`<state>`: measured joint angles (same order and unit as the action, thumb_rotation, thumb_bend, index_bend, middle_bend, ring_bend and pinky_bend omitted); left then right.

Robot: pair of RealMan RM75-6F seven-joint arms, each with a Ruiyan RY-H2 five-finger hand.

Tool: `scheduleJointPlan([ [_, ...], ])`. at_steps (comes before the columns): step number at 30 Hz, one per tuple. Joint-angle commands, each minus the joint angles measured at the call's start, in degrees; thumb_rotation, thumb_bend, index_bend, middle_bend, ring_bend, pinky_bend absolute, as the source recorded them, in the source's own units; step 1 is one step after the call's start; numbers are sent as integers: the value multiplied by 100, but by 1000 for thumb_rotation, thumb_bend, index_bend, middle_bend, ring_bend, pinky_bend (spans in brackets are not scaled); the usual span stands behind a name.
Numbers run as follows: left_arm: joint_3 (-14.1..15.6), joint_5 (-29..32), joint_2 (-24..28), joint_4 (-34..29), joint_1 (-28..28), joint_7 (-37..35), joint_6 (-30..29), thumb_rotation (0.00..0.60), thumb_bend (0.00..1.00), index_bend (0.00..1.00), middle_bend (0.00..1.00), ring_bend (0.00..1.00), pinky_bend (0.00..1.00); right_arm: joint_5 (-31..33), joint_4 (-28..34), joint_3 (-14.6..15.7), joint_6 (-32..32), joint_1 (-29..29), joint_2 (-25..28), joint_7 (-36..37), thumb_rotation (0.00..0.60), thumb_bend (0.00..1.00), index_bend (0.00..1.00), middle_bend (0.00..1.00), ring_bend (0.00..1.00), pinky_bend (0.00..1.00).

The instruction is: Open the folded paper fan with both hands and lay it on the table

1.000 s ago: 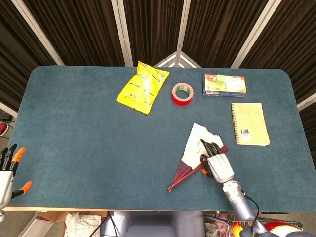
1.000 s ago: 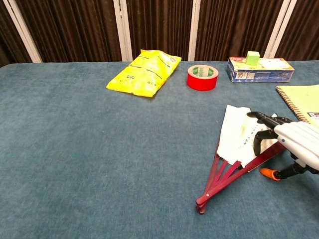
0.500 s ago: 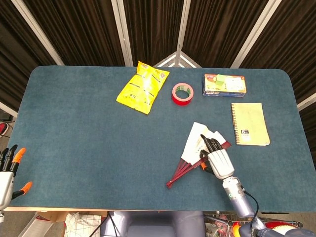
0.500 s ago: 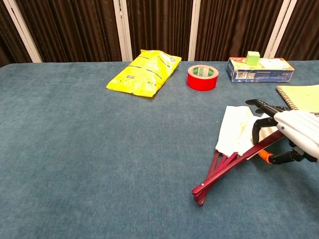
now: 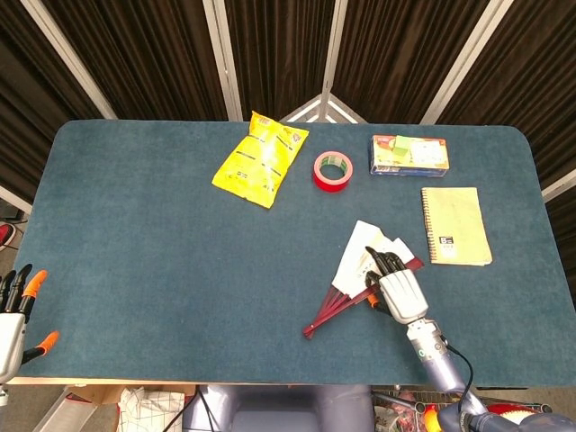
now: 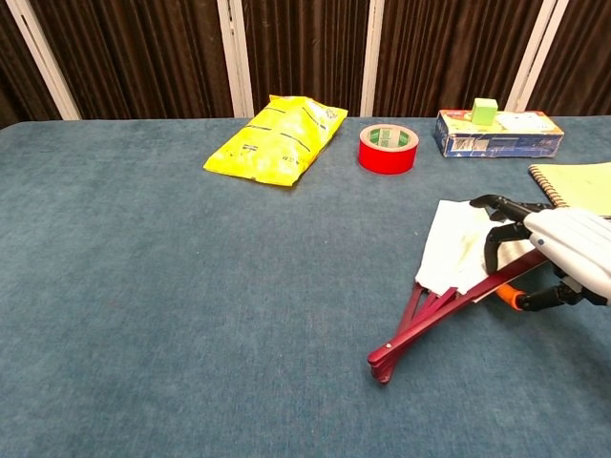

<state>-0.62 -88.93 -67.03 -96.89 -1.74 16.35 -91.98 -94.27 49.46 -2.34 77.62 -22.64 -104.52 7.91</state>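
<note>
Left hand (image 5: 13, 310) idles off the near-left table edge, fingers spread, holding nothing. Right of centre on the fuzzy blue cloth table (image 5: 162, 243) lies the partly spread paper fan with white leaf and thin red ribs (image 5: 353, 279). Right hand (image 5: 396, 290) pinches its outer rib between thumb and dark fingers, probably to fold it shut.

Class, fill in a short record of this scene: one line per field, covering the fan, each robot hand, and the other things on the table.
fan: partly open, flat on the table, red ribs meeting at the near-left end
right robot hand: gripping the fan's right edge
left robot hand: off the table's near-left corner, fingers apart, holding nothing
far side of table: yellow bag, red tape, blue box
right side: notebook
</note>
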Motion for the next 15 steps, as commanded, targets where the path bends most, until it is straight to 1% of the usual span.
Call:
scheduleJointPlan([
  [1, 0, 7, 1, 1, 9, 3, 20, 600, 85, 113, 0, 0, 0, -109, 100, 15, 149, -67, 97, 61, 600, 466, 769, 143, 203, 200],
  [7, 8, 26, -4, -1, 57, 31, 125, 600, 85, 113, 0, 0, 0, -232, 636, -28, 207, -269, 483, 46, 600, 466, 820, 150, 211, 205],
  [11, 13, 18, -24, 20, 119, 53, 227, 600, 85, 113, 0, 0, 0, -239, 1200, -140, 120, -450, 834, -35, 600, 466, 844, 151, 211, 205],
  [15, 14, -39, -49, 105, 259, 6, 420, 600, 85, 115, 0, 0, 0, -212, 1789, -273, -128, -684, 1206, -296, 600, 466, 864, 151, 211, 205],
])
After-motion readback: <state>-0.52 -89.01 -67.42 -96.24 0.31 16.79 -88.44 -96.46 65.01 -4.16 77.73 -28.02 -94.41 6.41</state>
